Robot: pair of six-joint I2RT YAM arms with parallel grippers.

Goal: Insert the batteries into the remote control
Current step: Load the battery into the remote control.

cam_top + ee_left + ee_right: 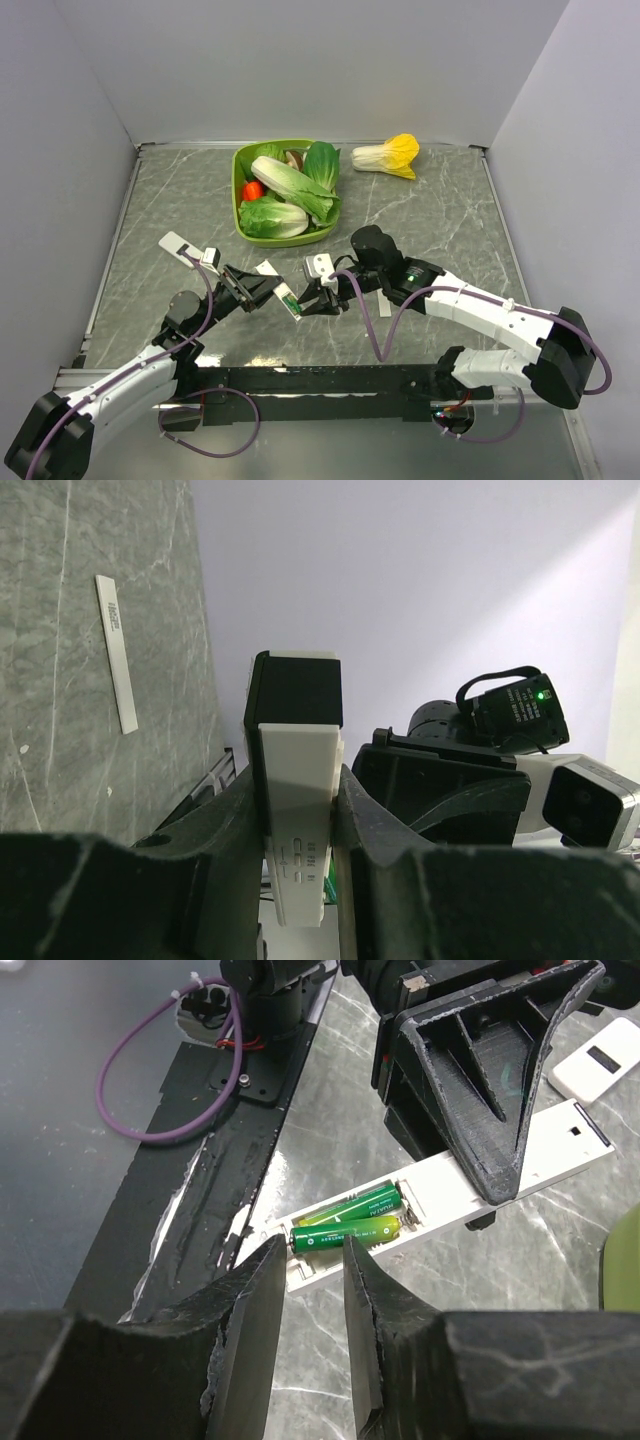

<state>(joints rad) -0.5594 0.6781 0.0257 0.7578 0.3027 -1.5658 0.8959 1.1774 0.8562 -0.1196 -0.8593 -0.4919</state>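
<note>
Apparently seating the batteries — left hand clamps the remote; right hand, narrowly parted and empty, hovers beside them — next, press both flat.

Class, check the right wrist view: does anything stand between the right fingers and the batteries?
Nothing visible does. The right fingers stand open at the end of the near battery; both batteries lie uncovered in the remote.

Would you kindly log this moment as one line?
left end effector: shut on remote control | right end effector: open | batteries: both in remote control
</note>
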